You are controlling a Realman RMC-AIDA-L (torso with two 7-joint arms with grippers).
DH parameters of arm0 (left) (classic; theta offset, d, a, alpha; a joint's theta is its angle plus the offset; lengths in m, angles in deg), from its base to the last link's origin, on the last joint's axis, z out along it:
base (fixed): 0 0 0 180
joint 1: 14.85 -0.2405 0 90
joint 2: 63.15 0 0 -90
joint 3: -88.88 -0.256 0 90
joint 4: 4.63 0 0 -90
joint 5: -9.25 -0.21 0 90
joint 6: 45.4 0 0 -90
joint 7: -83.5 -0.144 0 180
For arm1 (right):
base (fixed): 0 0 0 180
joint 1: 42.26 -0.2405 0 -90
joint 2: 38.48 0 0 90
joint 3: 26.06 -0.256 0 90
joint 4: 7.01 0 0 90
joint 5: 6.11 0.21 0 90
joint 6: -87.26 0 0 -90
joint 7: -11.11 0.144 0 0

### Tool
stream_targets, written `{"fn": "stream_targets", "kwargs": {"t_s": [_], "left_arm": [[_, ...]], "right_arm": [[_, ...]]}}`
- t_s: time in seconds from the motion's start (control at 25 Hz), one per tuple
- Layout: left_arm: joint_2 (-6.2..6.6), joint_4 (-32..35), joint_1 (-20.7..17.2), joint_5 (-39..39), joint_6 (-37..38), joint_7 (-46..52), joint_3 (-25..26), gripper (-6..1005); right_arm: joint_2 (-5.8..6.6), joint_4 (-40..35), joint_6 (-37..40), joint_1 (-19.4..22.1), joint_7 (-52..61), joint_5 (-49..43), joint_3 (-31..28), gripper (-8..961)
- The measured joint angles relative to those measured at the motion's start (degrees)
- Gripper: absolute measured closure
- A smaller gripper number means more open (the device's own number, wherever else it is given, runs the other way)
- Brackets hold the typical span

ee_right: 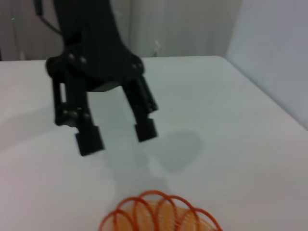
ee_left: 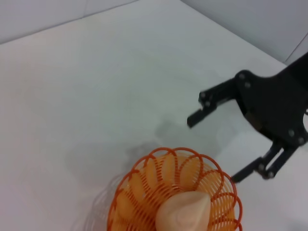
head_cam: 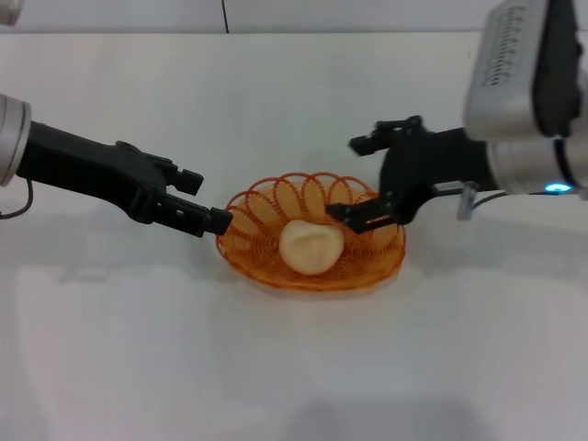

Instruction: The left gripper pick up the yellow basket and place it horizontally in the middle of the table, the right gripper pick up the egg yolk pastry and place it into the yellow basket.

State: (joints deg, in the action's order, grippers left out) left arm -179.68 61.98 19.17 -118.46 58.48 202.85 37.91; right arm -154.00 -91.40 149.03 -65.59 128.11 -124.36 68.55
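The yellow basket point(head_cam: 266, 207) lies flat near the middle of the table point(head_cam: 294, 367), with the egg yolk pastry point(head_cam: 310, 246) resting inside it. My left gripper point(head_cam: 204, 200) is open and empty just left of the basket, its nearer fingertip at the basket's left rim. My right gripper point(head_cam: 354, 177) is open and empty, hovering over the basket's right side, apart from the pastry. The left wrist view shows the basket point(ee_left: 144, 183), the pastry point(ee_left: 185, 214) and the right gripper point(ee_left: 216, 147) beyond them. The right wrist view shows the left gripper point(ee_right: 118, 135) beyond the basket's rim point(ee_right: 159, 214).
The right arm's grey cylindrical segment point(head_cam: 524, 101) with a blue light fills the upper right of the head view. The table's far edge meets a wall point(head_cam: 276, 14) at the back. White table surface lies on all sides of the basket.
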Motion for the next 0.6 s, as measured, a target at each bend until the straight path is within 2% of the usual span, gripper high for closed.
{"fn": "stream_targets", "kwargs": {"t_s": [0.08, 0.36, 0.6], "left_arm": [[0.00, 0.0, -0.1, 0.0, 0.0, -0.3, 0.0, 138], [-0.28, 0.0, -1.7, 0.1, -0.1, -4.0, 0.9, 138], [-0.78, -0.2, -2.5, 0.2, -0.2, -7.6, 1.7, 138]], "right_arm": [[0.04, -0.7, 0.1, 1.4, 0.0, 0.0, -1.2, 100], [0.25, -1.5, 1.8, 6.5, -2.1, 4.1, -6.6, 89], [0.35, -0.8, 7.9, 9.5, -8.1, 9.5, -11.4, 82]]}}
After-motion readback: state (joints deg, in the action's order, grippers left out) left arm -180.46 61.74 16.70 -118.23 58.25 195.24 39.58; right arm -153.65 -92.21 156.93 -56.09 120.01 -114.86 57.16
